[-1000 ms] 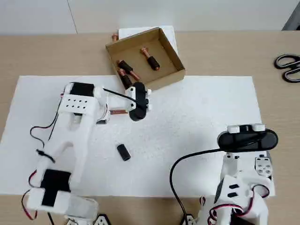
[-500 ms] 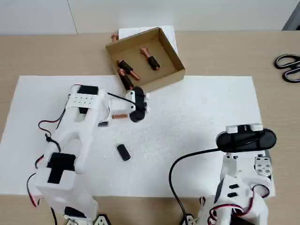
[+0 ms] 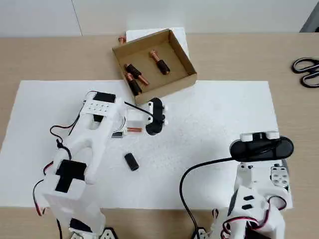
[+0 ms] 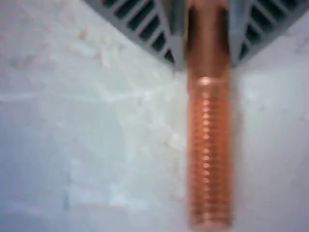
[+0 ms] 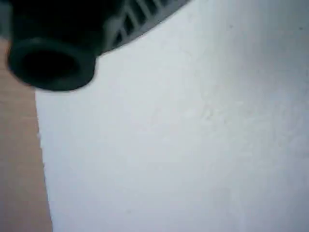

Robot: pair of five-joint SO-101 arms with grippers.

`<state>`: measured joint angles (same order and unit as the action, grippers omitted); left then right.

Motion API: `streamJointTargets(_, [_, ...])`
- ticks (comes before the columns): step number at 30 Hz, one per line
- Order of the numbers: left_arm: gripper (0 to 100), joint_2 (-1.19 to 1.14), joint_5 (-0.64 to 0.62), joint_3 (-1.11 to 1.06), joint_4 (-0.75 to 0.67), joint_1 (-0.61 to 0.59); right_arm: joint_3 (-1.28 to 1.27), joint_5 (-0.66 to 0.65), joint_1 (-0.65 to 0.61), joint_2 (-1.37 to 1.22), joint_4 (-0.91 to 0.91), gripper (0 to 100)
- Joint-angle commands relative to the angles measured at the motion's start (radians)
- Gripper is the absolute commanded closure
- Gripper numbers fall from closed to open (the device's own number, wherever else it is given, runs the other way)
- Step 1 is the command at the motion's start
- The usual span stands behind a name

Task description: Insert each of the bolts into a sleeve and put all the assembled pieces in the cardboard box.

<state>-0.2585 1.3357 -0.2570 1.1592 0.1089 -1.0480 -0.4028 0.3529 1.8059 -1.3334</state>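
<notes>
My left gripper (image 4: 207, 48) is shut on a copper bolt (image 4: 208, 145), whose threaded shank sticks out past the jaws over the white mat. From above, that bolt (image 3: 133, 130) lies level at the left arm's tip, just above a loose black sleeve (image 3: 131, 161) on the mat. The cardboard box (image 3: 185, 54) at the back holds three assembled pieces (image 3: 160, 62). My right gripper (image 5: 91, 26) is shut on a black sleeve (image 5: 50, 65), hollow end showing, over the mat's edge. The right arm (image 3: 261, 148) stands at the front right.
A white foam mat (image 3: 219, 119) covers the middle of the wooden table. One more copper bolt (image 3: 121, 39) lies behind the box's far left corner. Scissors (image 3: 306, 69) rest at the far right edge. The left arm's black cable (image 3: 137, 105) runs in front of the box.
The left arm has carried the bolt away from the box, toward the front and slightly right, nearer the loose sleeve. The right arm has kept still.
</notes>
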Motion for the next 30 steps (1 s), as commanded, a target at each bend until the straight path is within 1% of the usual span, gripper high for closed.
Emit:
streamJointTargets(1, [93,0.011,0.479,0.005,-0.031,0.011,0.009,-0.008,0.002,0.005,0.021,99.3])
streamJointTargets(5, [93,0.011,0.47,0.038,-0.025,0.011,0.009,-0.008,0.002,0.005,0.021,99.3])
streamJointTargets(9, [93,0.011,0.417,0.094,-0.02,0.014,0.009,-0.008,0.002,0.007,0.021,99.3])
streamJointTargets(11, [93,0.011,0.413,0.133,0.029,0.014,0.009,-0.008,0.002,0.007,0.021,99.3])
streamJointTargets(14, [93,0.011,0.411,0.194,0.175,0.031,0.009,-0.008,0.002,0.007,0.022,99.3])
streamJointTargets(17, [93,0.011,0.411,0.239,0.27,0.046,0.009,-0.008,0.002,0.007,0.022,99.3])
streamJointTargets(21, [94,0.012,0.411,0.291,0.328,0.058,0.009,-0.008,0.002,0.007,0.022,99.3])
streamJointTargets(27, [94,0.012,0.408,0.372,0.354,0.084,0.009,-0.008,0.002,0.007,0.022,99.3])
streamJointTargets(29, [94,0.012,0.394,0.44,0.416,0.103,0.009,-0.008,0.002,0.007,0.022,99.3])
streamJointTargets(30, [94,0.012,0.362,0.486,0.45,0.117,0.009,-0.008,0.002,0.007,0.022,99.3])
